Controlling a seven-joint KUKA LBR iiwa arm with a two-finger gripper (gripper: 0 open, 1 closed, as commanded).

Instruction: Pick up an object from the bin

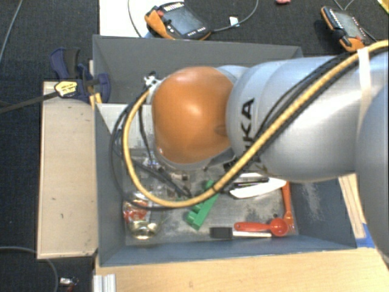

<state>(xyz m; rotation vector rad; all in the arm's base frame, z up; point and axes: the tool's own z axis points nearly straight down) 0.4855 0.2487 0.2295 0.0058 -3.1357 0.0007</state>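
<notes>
My gripper [175,176] hangs low over the bin's middle, its metal body just showing under the arm's orange cover. Just right of it and nearer the front lies a green plastic piece [200,212], tilted, close to the gripper. A crumpled clear wrapper with red and gold bits [138,218] sits at the front left corner. Along the front wall lie a small black block with a white end [221,232] and a red measuring spoon [268,227].
A white curved thing [256,188] and an orange strip [286,201] lie on the bin's right side, partly under the arm. The big grey arm and its cables cover the bin's middle and back. The bin's walls stand close on every side.
</notes>
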